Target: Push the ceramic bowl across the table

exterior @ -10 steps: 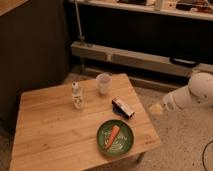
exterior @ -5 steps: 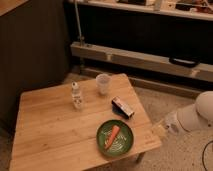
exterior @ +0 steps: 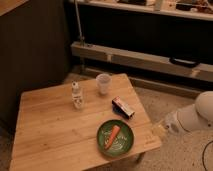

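The ceramic bowl (exterior: 124, 142) is a shallow dark-green dish with pale marks, near the front right of the table (exterior: 50, 130), a low square one with a light plank top. An orange carrot-like piece (exterior: 113, 136) lies in the bowl. My gripper (exterior: 158, 129) is at the end of the white arm (exterior: 194, 118), well above table height by the table's front right corner, to the right of the bowl and apart from it.
A translucent white cup (exterior: 103, 83) stands at the back of the table. A small white bottle (exterior: 76, 95) stands left of it. A dark snack packet (exterior: 123, 107) lies behind the bowl. A dark shelf unit (exterior: 150, 55) runs behind the table.
The arm has moved toward the front, from beside the table's right edge to its front right corner. The things on the table have not moved.
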